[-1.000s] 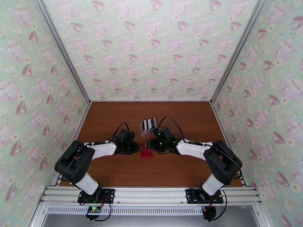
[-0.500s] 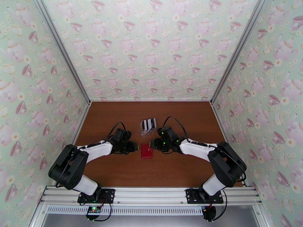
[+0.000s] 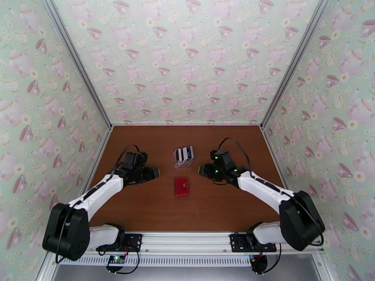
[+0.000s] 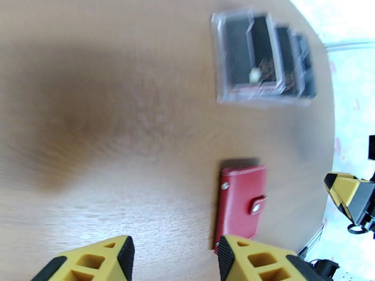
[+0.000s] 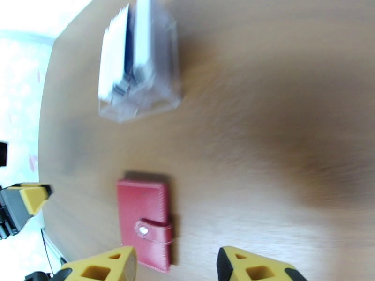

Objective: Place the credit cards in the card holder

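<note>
As viewed from above, found card holder (image 3: 181,186) snapped shut, flat on table (image 3: 140,207) between left gripper (image 3: 156,173) and right gripper (image 3: 200,170), touching neither. Found both jaws apart, empty. Noted credit cards (image 3: 183,155) standing in clear rack (image 5: 159,97).

No readable text, label, brand or number is showing in any view. The red card holder (image 4: 241,204) is presenting a plain stitched face with a snap tab and no lettering that can be made out. The cards (image 5: 123,66) standing in the clear rack (image 5: 159,97) are blurring too much in both wrist views for any print to be read.
</note>
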